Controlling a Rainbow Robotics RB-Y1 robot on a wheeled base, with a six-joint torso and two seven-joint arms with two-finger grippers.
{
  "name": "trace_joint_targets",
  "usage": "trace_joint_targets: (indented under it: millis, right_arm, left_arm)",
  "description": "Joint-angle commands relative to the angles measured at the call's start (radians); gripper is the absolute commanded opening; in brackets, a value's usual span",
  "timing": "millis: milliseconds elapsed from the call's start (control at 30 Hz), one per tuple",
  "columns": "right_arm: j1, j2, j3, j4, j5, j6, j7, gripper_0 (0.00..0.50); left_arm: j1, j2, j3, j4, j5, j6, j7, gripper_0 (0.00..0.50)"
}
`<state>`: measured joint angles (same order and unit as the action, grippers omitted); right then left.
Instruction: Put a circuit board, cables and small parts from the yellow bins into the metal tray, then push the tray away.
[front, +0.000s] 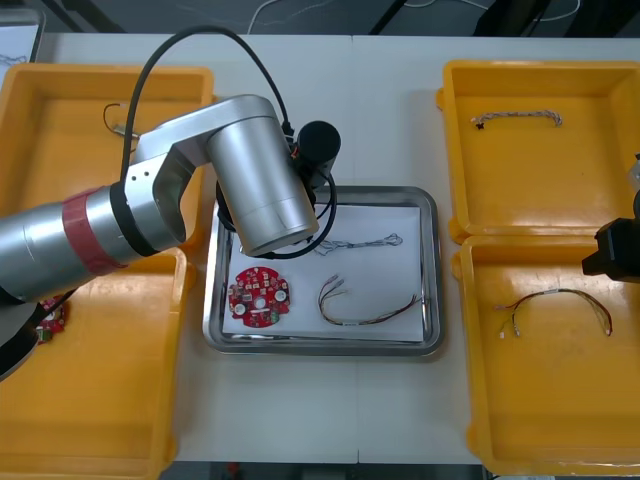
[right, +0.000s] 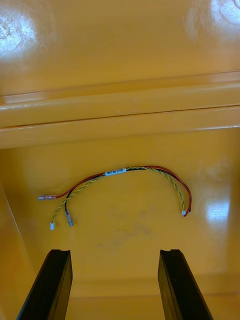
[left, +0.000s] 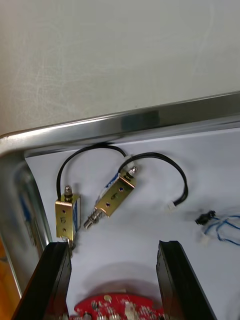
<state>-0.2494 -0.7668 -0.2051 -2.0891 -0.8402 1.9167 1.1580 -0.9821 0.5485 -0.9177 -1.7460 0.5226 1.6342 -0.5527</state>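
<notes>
The metal tray, white inside, holds a round red circuit board, a red and yellow cable and a twisted blue and white cable. My left arm reaches over the tray's far left corner. There my left gripper stands open above the liner, with nothing held. Just beyond its fingers lie two small metal parts with black leads, and the board's edge shows between the fingers. My right gripper hangs open over the near right yellow bin, short of a red and yellow cable.
The far right bin holds a twisted cable. A small metal part with a dark lead lies in the far left bin. Another red board peeks out under my left arm in the near left bin.
</notes>
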Motion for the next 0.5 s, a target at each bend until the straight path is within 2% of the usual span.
trace_joint_targets:
  millis: [33, 233, 400, 500]
  right_arm:
    - [0.01, -0.036, -0.019, -0.006, -0.011, 0.003, 0.026, 0.5]
    - [-0.037, -0.043, 0.01, -0.025, -0.036, 0.003, 0.02, 0.5]
    - [-0.097, -0.043, 0.085, -0.048, -0.042, 0.003, 0.029, 0.5]
    - [-0.139, -0.043, 0.141, -0.074, -0.046, 0.003, 0.034, 0.5]
  left_arm:
    - [0.0, 0.025, 0.102, -0.102, 0.048, 0.073, 0.025, 0.5]
    - [0.002, 0.062, 0.218, -0.165, 0.111, 0.19, -0.066, 0.5]
    - [0.003, 0.094, 0.362, -0.184, 0.185, 0.282, -0.144, 0.5]
    - [0.025, 0.096, 0.457, -0.184, 0.194, 0.286, -0.194, 0.5]
